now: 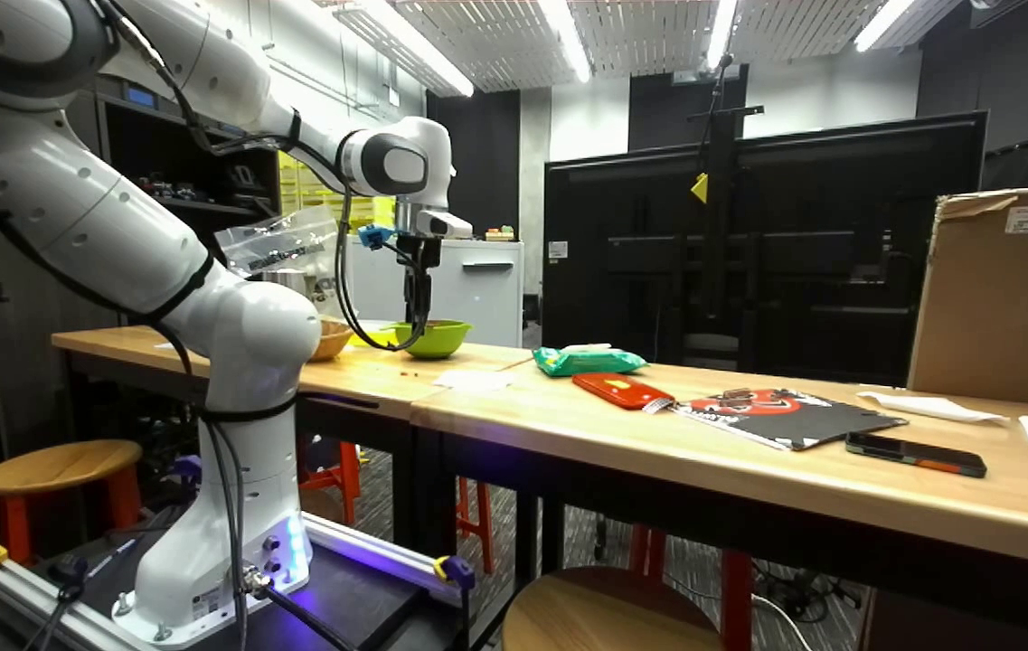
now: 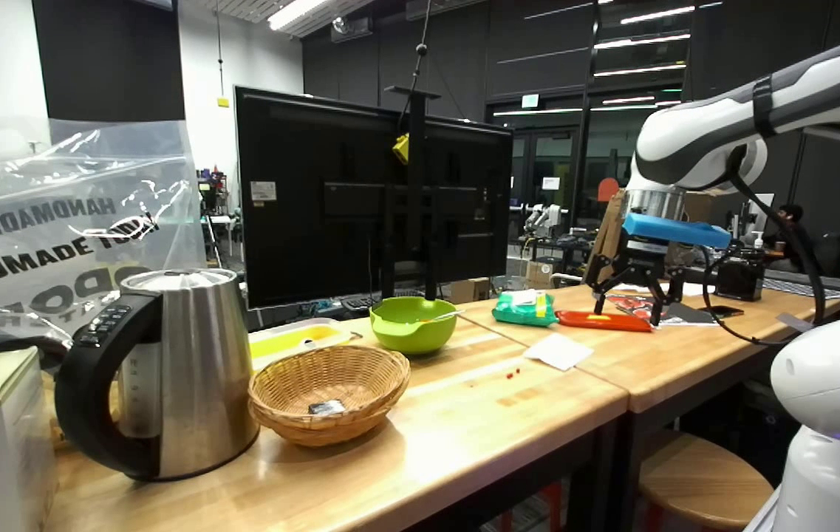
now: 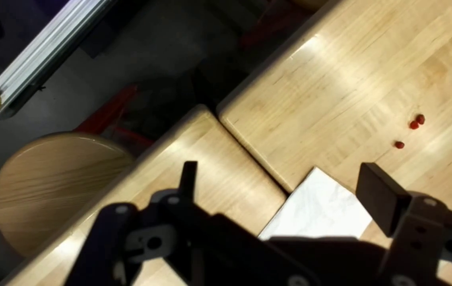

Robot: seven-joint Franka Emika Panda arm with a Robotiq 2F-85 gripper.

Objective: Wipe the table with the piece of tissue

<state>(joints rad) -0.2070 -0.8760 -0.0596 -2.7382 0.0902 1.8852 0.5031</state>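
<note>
Wooden counter (image 2: 479, 414), tissue (image 2: 558, 351) loose on top, hand (image 2: 628, 307) spread above

Clock: 12 = top of whichever view is named. Counter runs across both exterior views, big black panel (image 2: 368, 199) behind it. Tissue is white, lies flat across the seam (image 3: 251, 151) between two counter sections.

Hand hangs over counter, fingers (image 3: 188, 178) splayed wide, gripping nothing. Wrist view: tissue shows in the gap between them, about 4 o'clock from centre; fingers look apart from it. Three small red bits (image 3: 419, 119) on the wood, between 1 and 2 o'clock from tissue. Round stool (image 3: 57, 190) below counter level, 8 to 9 o'clock from centre.

In an exterior view, from tissue: green soft pack (image 2: 519, 314) at 11, red case (image 2: 623, 323) at 2, green bowl (image 2: 412, 338) at 9, light handle (image 2: 443, 315) over its rim at 2. Wicker basket (image 2: 316, 434) at 8 from bowl, small packet (image 2: 326, 407) inside. Steel kettle (image 2: 205, 369) upright, 9 from basket; yellow tray (image 2: 283, 343) at 11.

In an exterior view: dark booklet (image 1: 794, 423) at 3 from red case, phone (image 1: 916, 454) at 4 from booklet, cardboard box (image 1: 1011, 298) at 1 from phone.
</note>
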